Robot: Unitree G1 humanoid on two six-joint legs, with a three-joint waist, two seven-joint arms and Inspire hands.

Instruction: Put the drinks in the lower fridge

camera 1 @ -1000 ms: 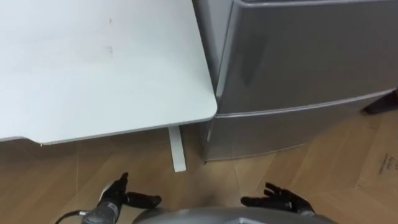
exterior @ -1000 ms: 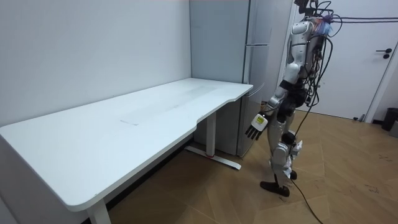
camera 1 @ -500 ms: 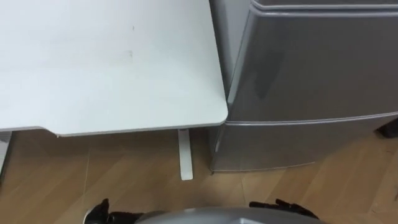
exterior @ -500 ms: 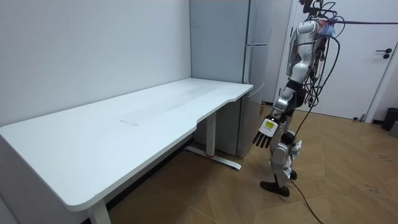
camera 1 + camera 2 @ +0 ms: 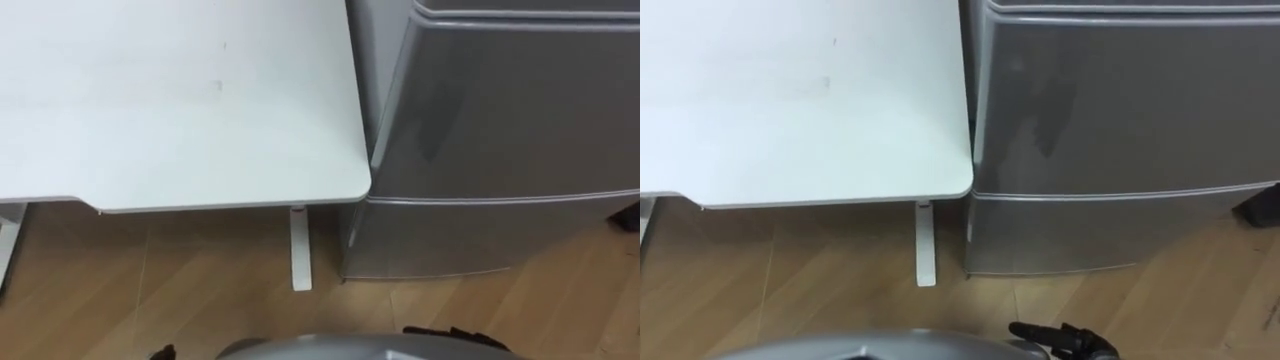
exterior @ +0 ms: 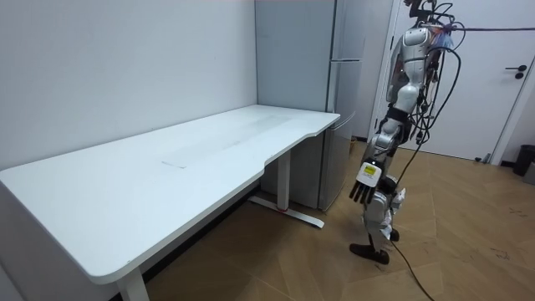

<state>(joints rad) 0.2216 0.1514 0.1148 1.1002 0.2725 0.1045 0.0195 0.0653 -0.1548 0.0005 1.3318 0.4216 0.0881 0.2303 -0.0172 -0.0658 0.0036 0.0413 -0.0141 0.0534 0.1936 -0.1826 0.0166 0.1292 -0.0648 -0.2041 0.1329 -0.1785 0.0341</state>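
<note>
Lower fridge door (image 5: 480,235) closed, at 3 o'clock in the eye views | room view adds robot upright before the tall fridge (image 6: 301,100), left hand (image 6: 361,186) hanging, fingers straight down | white desk (image 5: 170,100) at 10 o'clock, wood floor (image 5: 200,290) beneath | right hand (image 5: 1065,340) at 5 o'clock, fingers loosely spread, empty

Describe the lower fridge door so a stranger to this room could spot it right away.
A tall grey fridge stands on the wooden floor at the end of the white desk. Its lower door is the closed panel beneath the horizontal seam, nearest the floor.
</note>
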